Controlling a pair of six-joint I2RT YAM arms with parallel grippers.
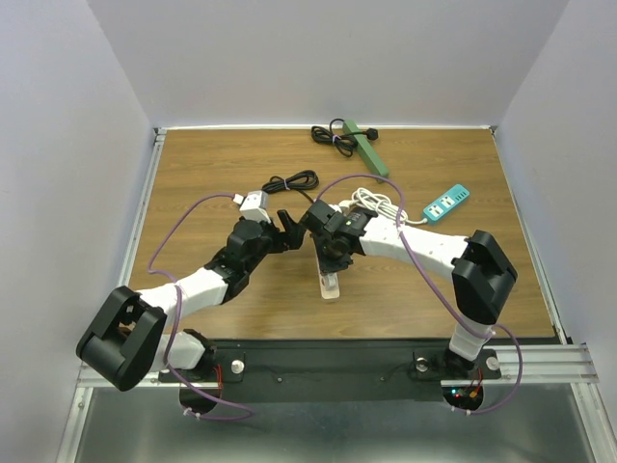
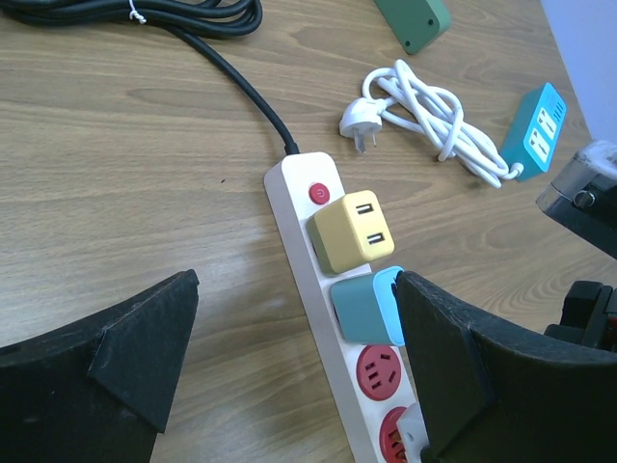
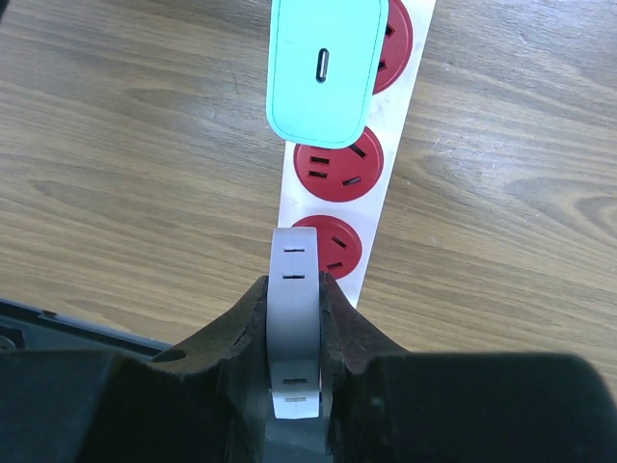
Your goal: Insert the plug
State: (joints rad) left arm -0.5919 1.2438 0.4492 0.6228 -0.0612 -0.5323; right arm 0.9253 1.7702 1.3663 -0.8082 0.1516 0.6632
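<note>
A white power strip (image 2: 301, 241) with red sockets (image 2: 378, 371) lies on the wooden table (image 1: 193, 164), between the arms (image 1: 331, 285). A yellow adapter (image 2: 352, 231) and a blue adapter (image 2: 366, 309) sit plugged into it. My right gripper (image 3: 293, 285) is shut on a white plug (image 3: 293, 338), held right over the last red socket (image 3: 333, 246) at the end of the strip (image 3: 393, 116), below the blue adapter (image 3: 323, 68). My left gripper (image 2: 297, 289) is open and held in the air left of the strip.
A coiled white cable (image 2: 424, 111) with its own plug lies beyond the strip. A teal power strip (image 1: 446, 204) is at the right, a green one (image 1: 366, 147) at the back. The strip's black cord (image 1: 294, 181) is coiled behind the left gripper (image 1: 286, 231).
</note>
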